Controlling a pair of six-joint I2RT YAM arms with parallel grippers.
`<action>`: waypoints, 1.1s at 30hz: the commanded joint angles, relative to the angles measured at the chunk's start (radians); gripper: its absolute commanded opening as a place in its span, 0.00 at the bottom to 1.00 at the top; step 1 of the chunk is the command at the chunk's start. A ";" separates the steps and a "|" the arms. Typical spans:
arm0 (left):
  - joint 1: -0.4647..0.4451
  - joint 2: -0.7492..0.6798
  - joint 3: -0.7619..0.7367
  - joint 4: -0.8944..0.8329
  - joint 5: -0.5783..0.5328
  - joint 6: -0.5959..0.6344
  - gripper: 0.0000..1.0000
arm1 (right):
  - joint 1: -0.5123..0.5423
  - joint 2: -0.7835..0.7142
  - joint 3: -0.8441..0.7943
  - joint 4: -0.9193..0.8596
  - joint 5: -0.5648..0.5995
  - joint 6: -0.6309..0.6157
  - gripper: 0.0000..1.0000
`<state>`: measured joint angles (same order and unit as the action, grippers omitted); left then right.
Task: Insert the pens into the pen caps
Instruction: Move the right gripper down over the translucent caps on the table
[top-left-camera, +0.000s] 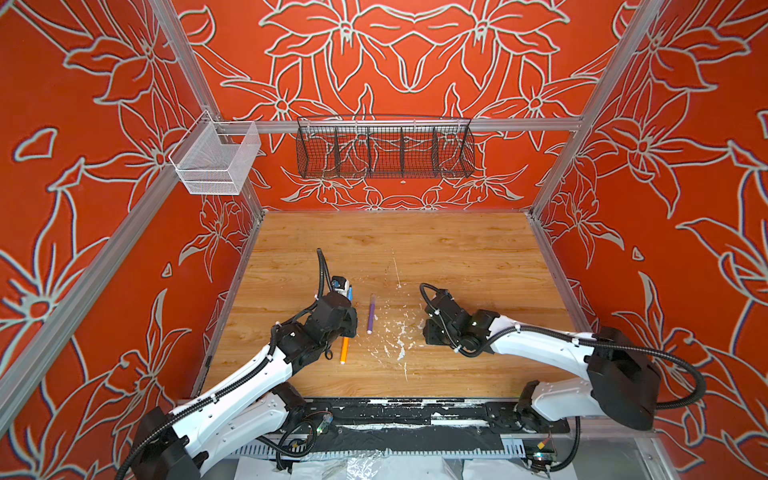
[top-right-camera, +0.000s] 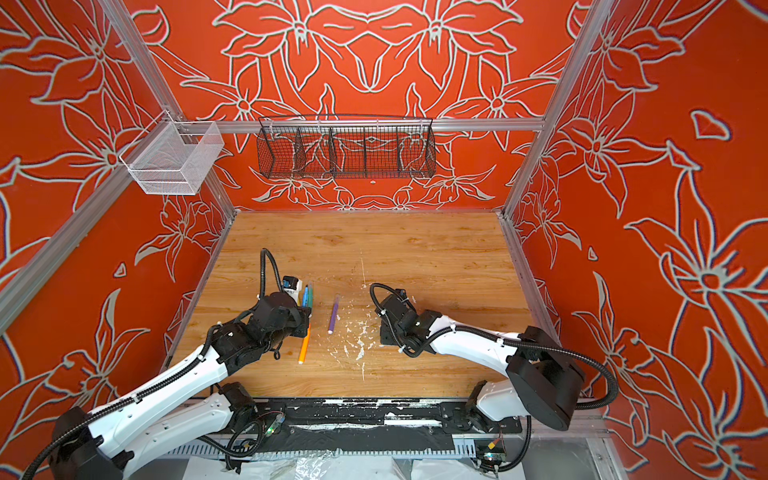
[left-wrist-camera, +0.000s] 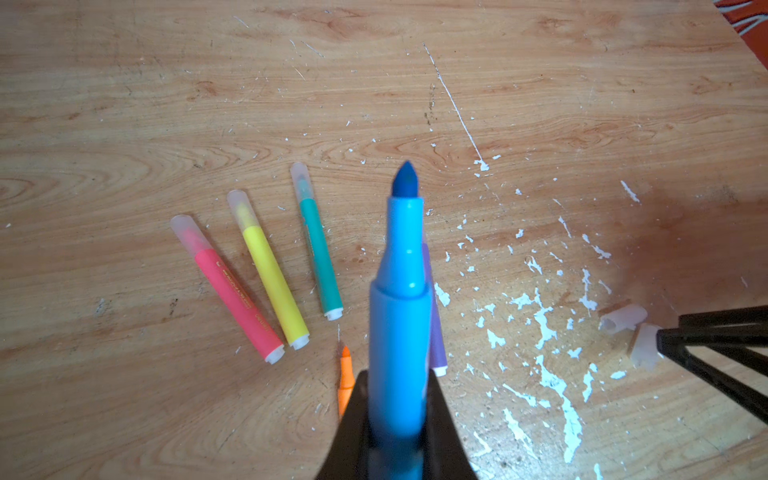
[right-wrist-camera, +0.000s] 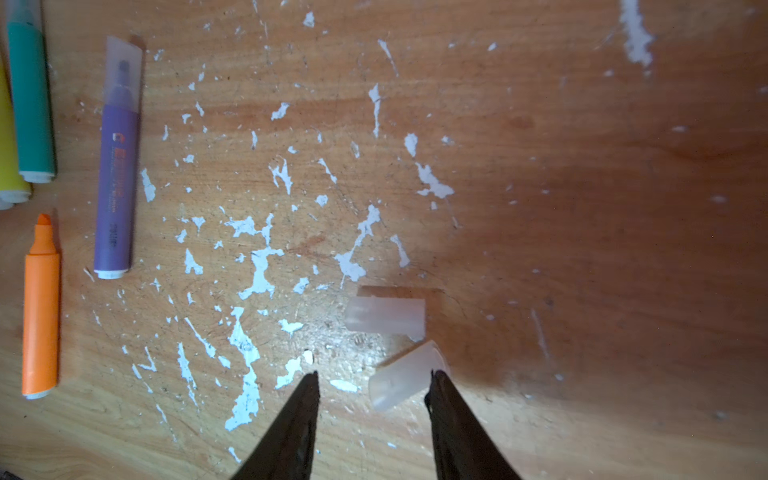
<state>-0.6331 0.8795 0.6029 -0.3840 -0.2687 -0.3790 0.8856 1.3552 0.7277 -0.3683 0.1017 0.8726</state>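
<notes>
**Blue pen held ready, right gripper straddling a loose cap**

The left gripper (left-wrist-camera: 398, 388) is clamped tight on the rear barrel of the blue pen (left-wrist-camera: 400, 266). The pen's bare felt tip points away from the wrist, apparently so that a cap can be pushed onto it. The right gripper (right-wrist-camera: 374, 376) sits low over the wooden table (right-wrist-camera: 623, 208), its jaws partly apart around one clear pen cap (right-wrist-camera: 405, 380). One fingertip touches the cap and the other stands clear, so nothing is gripped yet. A second clear cap (right-wrist-camera: 386, 316) lies just beside it.

Further out lies the uncapped orange pen (right-wrist-camera: 40, 307). Beyond it are the purple pen (right-wrist-camera: 116, 183), green pen (left-wrist-camera: 318, 249), yellow pen (left-wrist-camera: 272, 274) and pink pen (left-wrist-camera: 232, 291), all capped. Two pens and two caps seem left to join.

The purple and pink barrels carry printing along their length, too blurred to read.
</notes>
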 joint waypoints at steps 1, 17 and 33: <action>0.005 -0.008 -0.006 -0.007 -0.015 -0.007 0.00 | 0.008 -0.015 0.015 -0.108 0.062 -0.002 0.46; 0.005 -0.050 -0.020 -0.012 -0.003 -0.011 0.00 | 0.011 0.103 0.066 -0.086 0.059 -0.018 0.54; 0.005 -0.065 -0.025 -0.013 -0.003 -0.012 0.00 | 0.020 0.179 0.089 -0.174 0.122 -0.014 0.50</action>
<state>-0.6331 0.8288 0.5903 -0.3851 -0.2680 -0.3828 0.8986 1.5536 0.8135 -0.4690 0.1680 0.8452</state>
